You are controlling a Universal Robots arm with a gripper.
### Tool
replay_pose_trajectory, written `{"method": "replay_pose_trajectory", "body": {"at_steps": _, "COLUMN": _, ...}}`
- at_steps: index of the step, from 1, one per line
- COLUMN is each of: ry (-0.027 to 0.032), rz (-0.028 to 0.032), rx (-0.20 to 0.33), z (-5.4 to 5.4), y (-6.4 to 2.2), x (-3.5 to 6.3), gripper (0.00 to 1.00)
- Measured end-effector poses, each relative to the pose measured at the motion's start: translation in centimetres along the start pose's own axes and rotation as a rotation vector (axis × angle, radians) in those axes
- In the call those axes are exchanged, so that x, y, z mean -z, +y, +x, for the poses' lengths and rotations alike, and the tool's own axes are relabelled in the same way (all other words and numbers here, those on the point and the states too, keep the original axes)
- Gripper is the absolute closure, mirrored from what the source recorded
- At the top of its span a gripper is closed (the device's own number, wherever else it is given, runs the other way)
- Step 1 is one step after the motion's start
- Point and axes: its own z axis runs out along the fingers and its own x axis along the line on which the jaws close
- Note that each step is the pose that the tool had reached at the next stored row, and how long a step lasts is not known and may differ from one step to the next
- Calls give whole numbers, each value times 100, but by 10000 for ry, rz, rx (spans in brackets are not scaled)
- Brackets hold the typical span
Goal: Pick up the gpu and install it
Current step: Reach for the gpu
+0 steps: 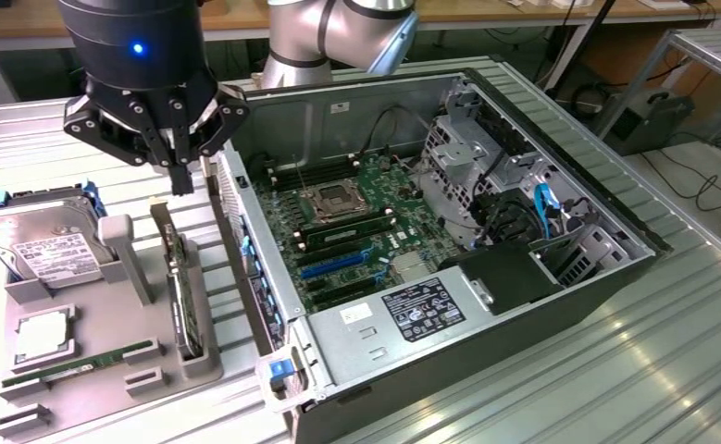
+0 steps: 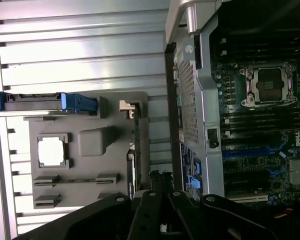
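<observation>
The gpu (image 1: 181,291) is a thin black card standing on edge in a slot of the grey holder (image 1: 113,370), its silvery bracket at the far end. My gripper (image 1: 182,185) hangs just above that far end, fingers pressed together and shut, holding nothing. In the wrist view the gpu (image 2: 133,150) appears edge-on, a little ahead of my gripper (image 2: 159,177). The open computer case (image 1: 607,277) lies at the exterior view's right of the holder, its motherboard (image 1: 348,231) and blue card slots (image 1: 335,265) exposed.
On the grey holder (image 2: 90,165) also sit a silver hard drive (image 1: 45,245) in a blue-handled carrier, a processor chip (image 1: 42,335) and a green memory stick (image 1: 82,363). The case's metal side wall (image 1: 255,277) rises right beside the gpu. Drive cages and cables (image 1: 496,185) fill the case's far end.
</observation>
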Motion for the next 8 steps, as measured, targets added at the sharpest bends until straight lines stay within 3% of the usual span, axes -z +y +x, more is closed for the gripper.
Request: {"method": "replay_pose_trajectory", "body": {"at_steps": 8, "ry": 0, "rz": 0, "rx": 0, "z": -4, "y": -53, "x": -2, "gripper": 89}}
